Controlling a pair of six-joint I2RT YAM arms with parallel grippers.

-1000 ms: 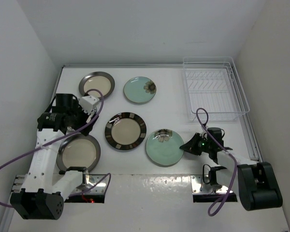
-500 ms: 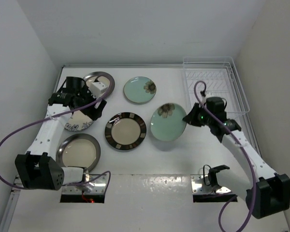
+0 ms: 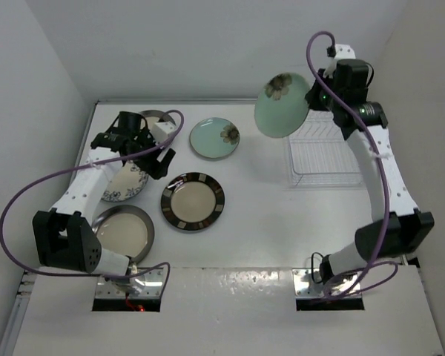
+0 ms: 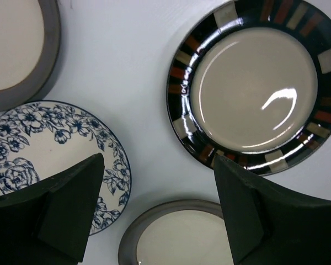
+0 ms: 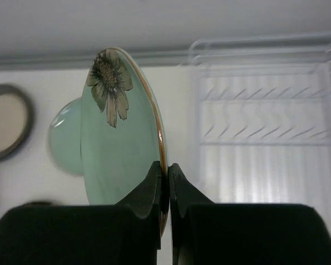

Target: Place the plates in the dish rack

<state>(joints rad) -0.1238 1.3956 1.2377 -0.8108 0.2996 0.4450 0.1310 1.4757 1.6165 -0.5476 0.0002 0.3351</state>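
Observation:
My right gripper (image 3: 315,96) is shut on the rim of a mint green plate with a flower (image 3: 282,104), held on edge high above the table, left of the white wire dish rack (image 3: 326,152). In the right wrist view the fingers (image 5: 165,171) pinch the plate's gold rim (image 5: 116,143), with the rack (image 5: 265,127) behind. My left gripper (image 3: 158,162) hangs open over the table between the white-blue floral plate (image 4: 55,143), the brown-striped plate (image 4: 259,88) and a cream plate with dark rim (image 4: 182,237). Nothing is between its jaws (image 4: 157,165).
A second mint green plate (image 3: 214,138) lies at the back middle. Another cream plate with dark rim (image 3: 154,116) lies at the back left, partly hidden by the left arm. Walls close in the table on the left, back and right.
The right arm has lifted the mint green plate off the table's middle and carried it up and back, level with the rack. The left gripper has shifted slightly right, still open.

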